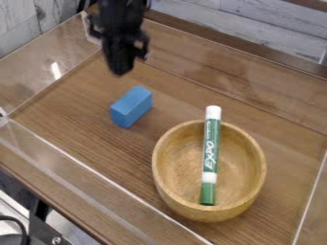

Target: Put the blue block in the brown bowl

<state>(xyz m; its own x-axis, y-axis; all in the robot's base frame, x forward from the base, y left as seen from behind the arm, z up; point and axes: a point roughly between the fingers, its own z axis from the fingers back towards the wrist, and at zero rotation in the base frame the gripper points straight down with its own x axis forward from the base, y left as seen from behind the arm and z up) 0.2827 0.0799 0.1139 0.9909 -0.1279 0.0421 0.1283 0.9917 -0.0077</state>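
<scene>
Blue block (129,106) fully visible; fingers (120,65) blurred.

The marker (207,156) bears white lettering that reads "EXPO".

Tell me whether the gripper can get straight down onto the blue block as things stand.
Probably yes. The blue block lies alone on the table, top face bare, apart from the brown bowl. The gripper hangs shut above and behind it; it must open first.
</scene>
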